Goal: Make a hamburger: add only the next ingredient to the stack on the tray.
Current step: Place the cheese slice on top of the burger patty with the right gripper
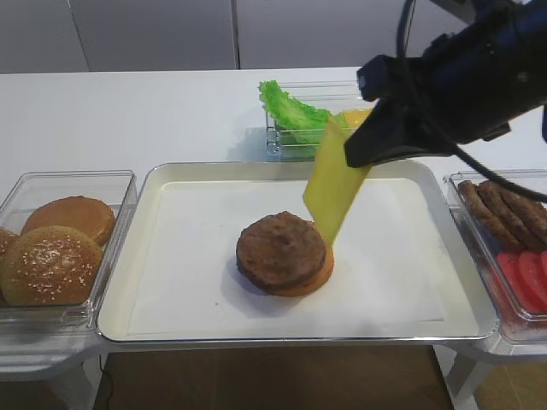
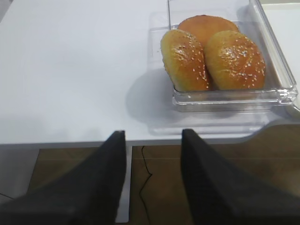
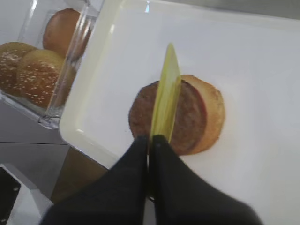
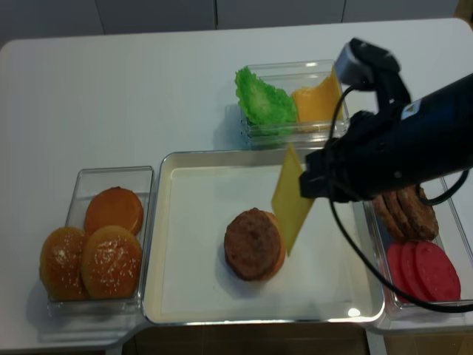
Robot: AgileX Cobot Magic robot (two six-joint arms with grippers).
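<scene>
A thin yellow cheese slice [image 1: 335, 184] hangs edge-down from my right gripper [image 1: 350, 158], whose black jaws are shut on its upper corner. Its lower tip hovers just over the right side of the stack, a brown patty [image 1: 280, 248] on a flat bottom bun [image 1: 318, 273]. The stack lies in the middle of the paper-lined silver tray [image 1: 188, 256]. The right wrist view has the cheese slice [image 3: 166, 98] edge-on across the patty [image 3: 187, 117], pinched in the right gripper [image 3: 151, 138]. My left gripper [image 2: 153, 136] is open and empty over the table's front edge.
A clear box of seeded and plain bun tops [image 1: 60, 243] stands left of the tray. Behind the tray, a box holds lettuce [image 1: 291, 107] and more cheese [image 4: 318, 103]. At the right, a box holds patties [image 1: 504, 209] and tomato slices [image 1: 530, 278].
</scene>
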